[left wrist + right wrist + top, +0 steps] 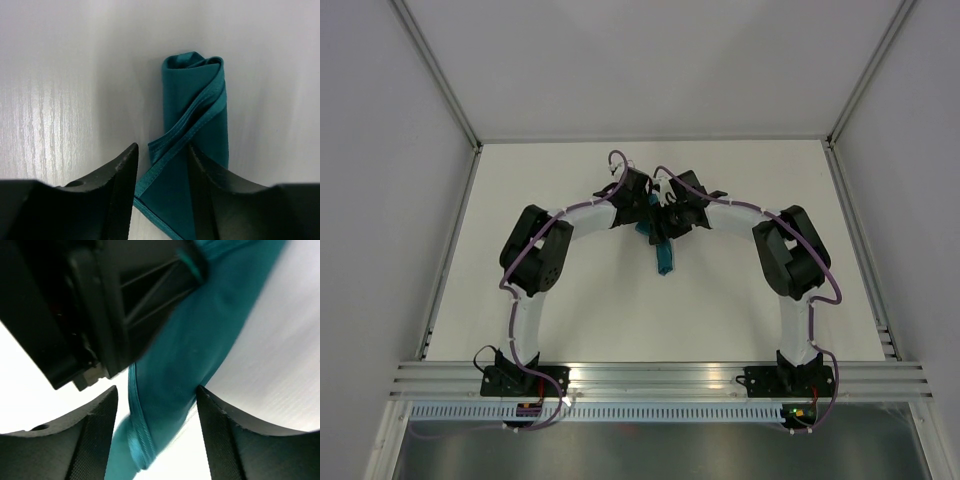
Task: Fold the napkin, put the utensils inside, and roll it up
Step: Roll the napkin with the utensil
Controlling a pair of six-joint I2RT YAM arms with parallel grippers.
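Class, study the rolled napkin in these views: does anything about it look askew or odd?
Yes. In the left wrist view the napkin is rolled unevenly: its hemmed outer edge crosses the roll on a slant, and a loose corner flares out between the left fingers. No utensils show.

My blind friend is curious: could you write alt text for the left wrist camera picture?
A teal napkin, rolled into a tube, lies on a pale table, its near end between the left gripper's parted black jaws. No utensils show.
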